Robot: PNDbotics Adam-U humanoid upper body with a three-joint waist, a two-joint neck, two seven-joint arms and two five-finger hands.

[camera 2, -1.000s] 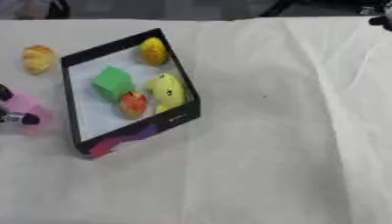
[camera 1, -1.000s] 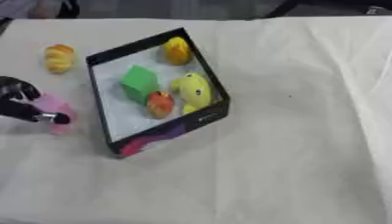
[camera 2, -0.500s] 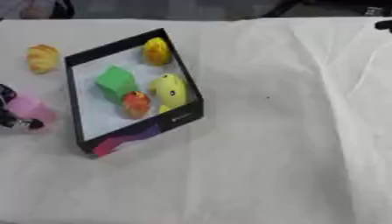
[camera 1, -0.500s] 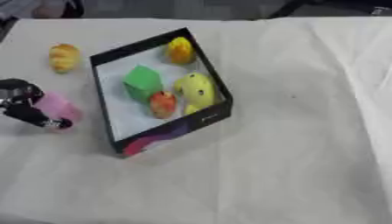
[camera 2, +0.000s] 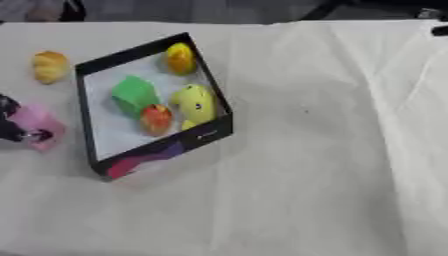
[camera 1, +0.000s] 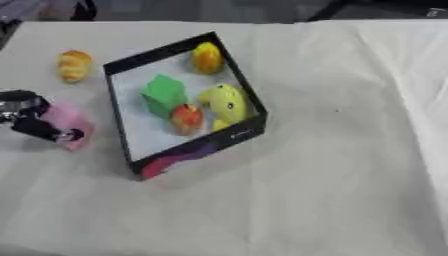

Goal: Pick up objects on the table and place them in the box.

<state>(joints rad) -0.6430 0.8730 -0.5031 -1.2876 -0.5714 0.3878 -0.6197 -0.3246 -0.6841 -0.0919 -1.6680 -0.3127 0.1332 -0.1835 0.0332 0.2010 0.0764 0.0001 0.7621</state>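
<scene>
Left robot hand [camera 1: 24, 114] at the worktop's left edge, fingers curled round the pink object [camera 1: 68, 125]; dark fingertip visible against its lower end. Pink object held just above or on the cloth, cannot tell which. Long axis ran from upper left to lower right, roughly toward the box's near-left corner.

Box [camera 1: 121, 135] just to the right of the held object, near but not touching, set askew with one corner pointing at the near edge. Left wall stood between object and white floor. Already inside: green block [camera 1: 163, 95], red-orange fruit [camera 1: 185, 119], yellow toy [camera 1: 226, 102], smaller yellow piece [camera 1: 206, 58] in the far corner.

Orange-yellow item [camera 1: 73, 65] still outside, toward the far-left corner of the worktop, beyond the left robot hand and clear of the box.

Right robot hand just seen at the far-right edge of the right eye view.

Judged: next move a lift and short carry rightward over the left wall; open floor lay along the near-left side of the box. Left arm plainly nearer for both remaining items.
</scene>
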